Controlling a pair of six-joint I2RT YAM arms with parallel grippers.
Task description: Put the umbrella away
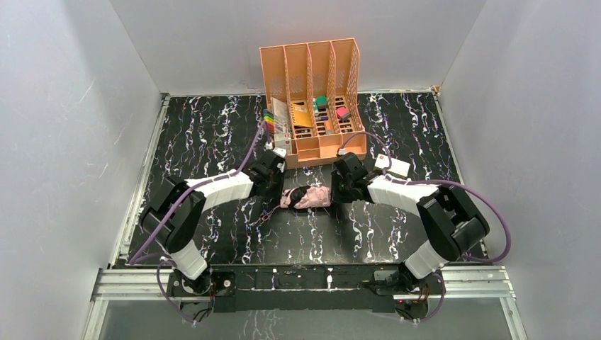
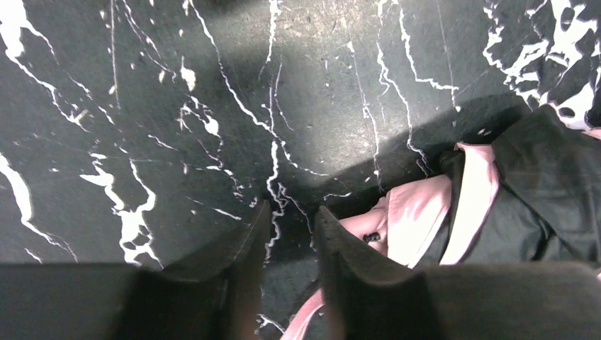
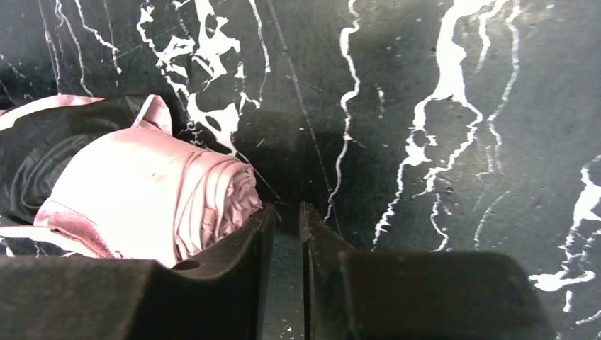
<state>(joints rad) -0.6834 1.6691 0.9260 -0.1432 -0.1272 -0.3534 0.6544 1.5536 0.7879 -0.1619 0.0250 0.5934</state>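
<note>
The umbrella point(image 1: 309, 197) lies folded on the black marble table, a short bundle of pale pink and black fabric. My left gripper point(image 1: 281, 193) is at its left end and my right gripper point(image 1: 334, 193) at its right end. In the left wrist view the left gripper point(image 2: 292, 212) is open by a narrow gap over bare table. The umbrella point(image 2: 425, 212) lies just right of the right-hand finger, and its pink strap point(image 2: 303, 320) runs under the fingers low in the view. In the right wrist view the right gripper point(image 3: 286, 208) is slightly open and holds nothing. The rolled pink fabric point(image 3: 149, 191) touches its left finger.
An orange desk organiser point(image 1: 312, 64) with tall slots and a front tray of small items stands at the back centre. A white box point(image 1: 394, 165) lies beside the right arm. Grey walls enclose the table point(image 1: 212, 127) on three sides.
</note>
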